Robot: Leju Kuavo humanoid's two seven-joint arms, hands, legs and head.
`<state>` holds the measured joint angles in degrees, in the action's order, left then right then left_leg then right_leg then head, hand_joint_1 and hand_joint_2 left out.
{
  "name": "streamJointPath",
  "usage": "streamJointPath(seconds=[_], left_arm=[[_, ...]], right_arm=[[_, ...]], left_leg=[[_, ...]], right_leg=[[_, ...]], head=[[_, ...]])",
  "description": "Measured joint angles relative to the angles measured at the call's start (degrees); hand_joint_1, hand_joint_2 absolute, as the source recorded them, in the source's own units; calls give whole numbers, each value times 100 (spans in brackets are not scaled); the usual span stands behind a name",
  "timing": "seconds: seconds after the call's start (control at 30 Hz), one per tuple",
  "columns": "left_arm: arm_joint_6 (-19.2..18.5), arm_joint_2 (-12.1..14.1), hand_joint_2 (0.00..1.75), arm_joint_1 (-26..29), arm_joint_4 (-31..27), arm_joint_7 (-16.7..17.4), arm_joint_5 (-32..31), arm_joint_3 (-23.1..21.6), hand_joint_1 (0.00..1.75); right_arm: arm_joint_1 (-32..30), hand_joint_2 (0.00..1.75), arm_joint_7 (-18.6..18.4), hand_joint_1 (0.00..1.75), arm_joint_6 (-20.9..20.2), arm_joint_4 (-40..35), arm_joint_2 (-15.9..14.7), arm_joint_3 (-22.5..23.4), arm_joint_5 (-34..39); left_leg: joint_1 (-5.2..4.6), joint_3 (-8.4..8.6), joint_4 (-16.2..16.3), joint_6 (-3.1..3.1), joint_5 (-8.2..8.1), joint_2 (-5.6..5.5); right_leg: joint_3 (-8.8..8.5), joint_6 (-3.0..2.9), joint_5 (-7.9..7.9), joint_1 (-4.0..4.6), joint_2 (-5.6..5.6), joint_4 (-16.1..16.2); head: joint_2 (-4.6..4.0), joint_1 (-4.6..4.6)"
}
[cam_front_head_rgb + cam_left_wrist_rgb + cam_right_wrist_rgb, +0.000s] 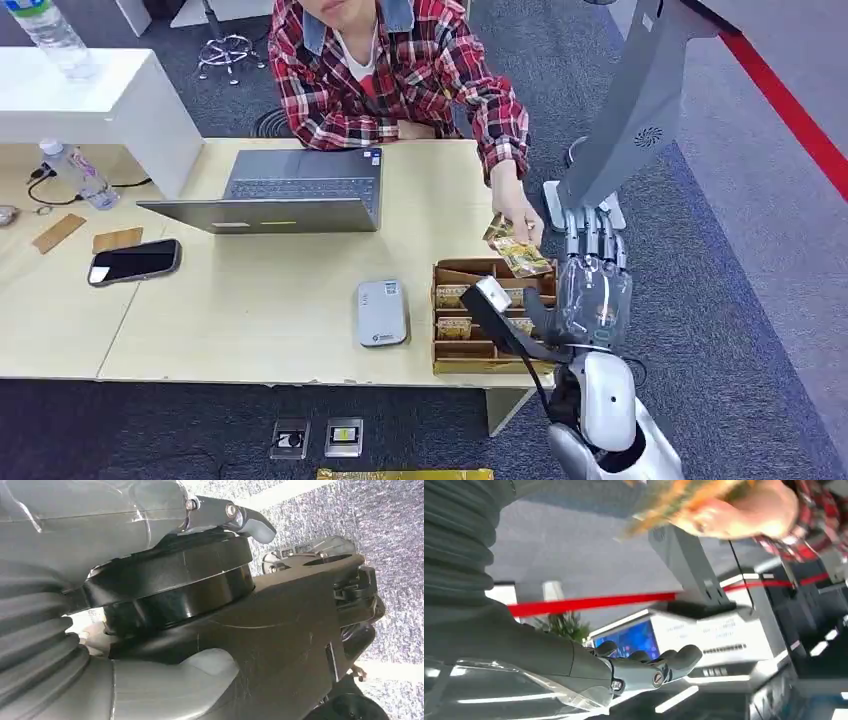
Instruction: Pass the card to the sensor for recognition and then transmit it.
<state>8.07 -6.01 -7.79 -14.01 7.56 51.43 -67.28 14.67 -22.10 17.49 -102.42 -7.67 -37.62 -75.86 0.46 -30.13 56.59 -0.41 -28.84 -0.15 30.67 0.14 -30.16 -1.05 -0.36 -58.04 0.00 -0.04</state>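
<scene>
- Robot's right hand (pixel 594 285): empty, fingers extended and apart, palm up, at the right end of the wooden card tray (pixel 449 366).
- Printed yellow-green card (pixel 520 256): held by the person's hand (pixel 517 212), just beyond the tray; it lies down-left of the right hand's fingertips, close to them, long axis slanted.
- Small grey sensor box (pixel 382 312): on the table, left of the tray.
- Left hand: grip cannot be told from its wrist view.
- Right wrist view: card (pixel 674 500) blurred, apart from the fingers (pixel 659 665).

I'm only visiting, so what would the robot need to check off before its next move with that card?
1. Card location: in the person's hand, above the card box. Ok.
2. Right robot hand free: fingers apart, nothing in it. Ok.
3. Right robot hand touching the card: apart from it. Not ok.
4. Sensor unobstructed: nothing lies on it. Ok.
5. Left robot hand state: cannot tell.
</scene>
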Motion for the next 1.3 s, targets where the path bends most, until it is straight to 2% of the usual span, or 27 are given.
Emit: streamJointPath(seconds=[0.1, 0.13, 0.17, 0.8, 1.1, 1.3], left_arm=[[-29, 13, 175, -1, -13, 0, 0, -11, 0], [-33, 17, 175, -1, -18, 0, 0, -13, 0], [-37, 20, 175, -1, -17, 0, 0, -15, 0], [-72, 26, 175, -3, -20, -42, 0, -52, 0], [-72, 31, 175, -3, -20, -48, 0, -55, 0], [-72, 33, 175, -6, -28, -48, 0, -105, 0]], right_arm=[[174, 175, 50, 0, 107, 94, 24, -92, -88], [203, 175, 68, 7, 129, 125, 50, -107, -96], [231, 175, 85, 175, 153, 149, 70, -120, -103], [419, 175, 252, 175, 433, 514, 225, -394, -245], [446, 175, 575, 175, 345, 601, 387, -540, -175], [707, 175, 1088, 175, 144, 804, 666, -975, 80]], left_leg=[[0, 0, 0, 0, 0, -1], [0, 0, 0, 0, 0, -2], [0, -1, 0, 0, 1, -2], [0, -1, 0, 0, 1, -4], [0, -2, 0, 0, 1, -3], [1, -3, 0, -1, 1, -4]], right_leg=[[-1, 0, 0, 0, -4, 0], [0, 0, 0, 0, -6, 0], [-1, 0, 0, 0, -7, 0], [0, 0, 0, 0, -8, 0], [-1, 0, 0, 0, -8, -1], [-1, 0, 0, 1, -8, -2]], head=[[0, 0], [0, 2], [0, 0], [0, 2], [0, 2], [0, 2]])
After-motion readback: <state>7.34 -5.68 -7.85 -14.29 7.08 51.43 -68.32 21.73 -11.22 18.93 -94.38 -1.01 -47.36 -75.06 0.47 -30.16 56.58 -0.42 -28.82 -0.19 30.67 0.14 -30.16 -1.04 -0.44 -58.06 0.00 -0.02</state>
